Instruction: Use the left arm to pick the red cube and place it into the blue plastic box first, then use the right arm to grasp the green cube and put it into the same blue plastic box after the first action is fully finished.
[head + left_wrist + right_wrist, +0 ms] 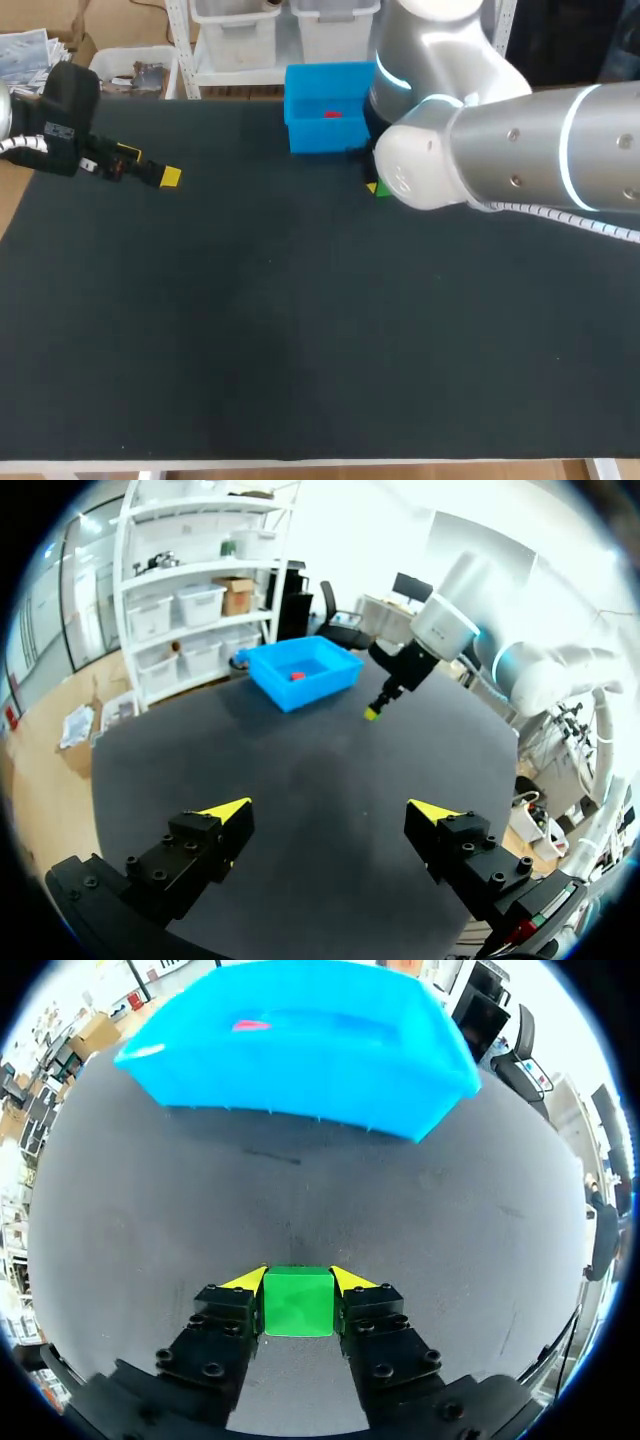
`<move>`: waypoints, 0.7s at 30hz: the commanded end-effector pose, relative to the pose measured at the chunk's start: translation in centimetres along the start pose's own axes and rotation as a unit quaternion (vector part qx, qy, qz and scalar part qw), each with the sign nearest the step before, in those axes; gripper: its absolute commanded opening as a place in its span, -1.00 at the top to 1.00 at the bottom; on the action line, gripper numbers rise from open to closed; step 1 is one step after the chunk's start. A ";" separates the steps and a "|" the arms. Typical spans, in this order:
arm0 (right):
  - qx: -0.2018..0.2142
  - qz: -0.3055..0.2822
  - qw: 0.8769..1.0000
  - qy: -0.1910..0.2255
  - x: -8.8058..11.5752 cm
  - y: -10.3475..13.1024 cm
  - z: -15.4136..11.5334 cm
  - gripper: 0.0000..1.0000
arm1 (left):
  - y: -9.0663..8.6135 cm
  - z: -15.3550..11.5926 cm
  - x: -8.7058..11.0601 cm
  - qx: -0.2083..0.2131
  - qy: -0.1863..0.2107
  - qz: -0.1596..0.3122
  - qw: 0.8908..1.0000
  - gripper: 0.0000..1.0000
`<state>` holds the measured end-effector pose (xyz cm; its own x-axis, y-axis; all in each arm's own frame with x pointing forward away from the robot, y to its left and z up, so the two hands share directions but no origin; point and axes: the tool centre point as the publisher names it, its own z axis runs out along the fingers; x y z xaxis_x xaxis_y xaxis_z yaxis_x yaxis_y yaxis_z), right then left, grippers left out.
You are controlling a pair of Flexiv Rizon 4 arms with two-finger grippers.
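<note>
broad black matte table point(300, 350)

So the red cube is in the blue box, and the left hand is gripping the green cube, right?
Not quite: it is the right hand that grips the green cube, as the right wrist view shows. The left hand is open and empty. The red cube is indeed in the blue box.

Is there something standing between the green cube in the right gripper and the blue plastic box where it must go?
Nothing visible does. The green cube is held by the right gripper, and only bare table lies between it and the blue plastic box. The red cube already lies inside the box.
</note>
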<state>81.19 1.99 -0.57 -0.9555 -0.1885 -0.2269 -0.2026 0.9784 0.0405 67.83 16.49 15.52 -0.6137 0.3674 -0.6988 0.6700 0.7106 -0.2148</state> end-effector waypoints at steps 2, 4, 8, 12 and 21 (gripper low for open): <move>0.010 0.003 1.000 -0.029 0.5 -0.2 -3.2 1.00 | 0.2 0.0 0.1 0.003 -0.002 0.001 1.000 -1.00; 0.014 0.004 0.999 -0.043 0.0 -0.3 -4.5 1.00 | 0.2 0.0 0.1 0.003 -0.002 0.001 1.000 -1.00; 0.018 0.013 0.997 -0.068 -0.7 -0.4 -6.9 1.00 | 0.2 0.0 0.1 0.003 -0.002 0.001 1.000 -1.00; 0.020 0.015 0.995 -0.093 -1.2 -0.1 -8.8 1.00 | 0.2 0.0 0.1 0.003 -0.002 0.001 1.000 -1.00; -0.037 0.034 0.987 -0.151 -1.5 0.4 -10.9 1.00 | 0.2 0.0 0.1 0.003 -0.002 0.001 1.000 -1.00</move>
<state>81.43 2.81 9.94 -0.9153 -0.1041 -0.3891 -0.1529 0.9835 0.0966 67.83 16.50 15.51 -0.6138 0.3673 -0.6988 0.6698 0.7108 -0.2148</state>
